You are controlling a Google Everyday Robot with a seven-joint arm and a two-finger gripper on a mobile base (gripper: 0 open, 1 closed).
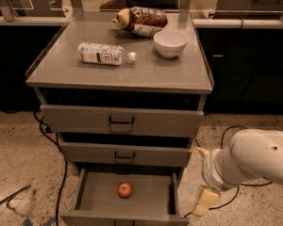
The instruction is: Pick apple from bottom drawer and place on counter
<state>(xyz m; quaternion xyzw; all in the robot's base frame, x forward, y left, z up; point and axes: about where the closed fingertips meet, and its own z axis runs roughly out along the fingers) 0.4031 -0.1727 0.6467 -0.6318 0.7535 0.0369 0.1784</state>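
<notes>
bottom drawer (148, 199) stands pulled open. apple (125, 189) lies on its flat floor, left of centre, touching no wall. my claw (205, 200) hangs outside the cabinet, at 3 to 4 o'clock from the apple, past the drawer's right wall and low near the floor. cannot tell how far open the claw is; the apple is not in it. counter (132, 76) carries a bottle (106, 54) lying down, bowl (170, 43) at its 3 o'clock, snack bag (140, 21) at 12.
</notes>
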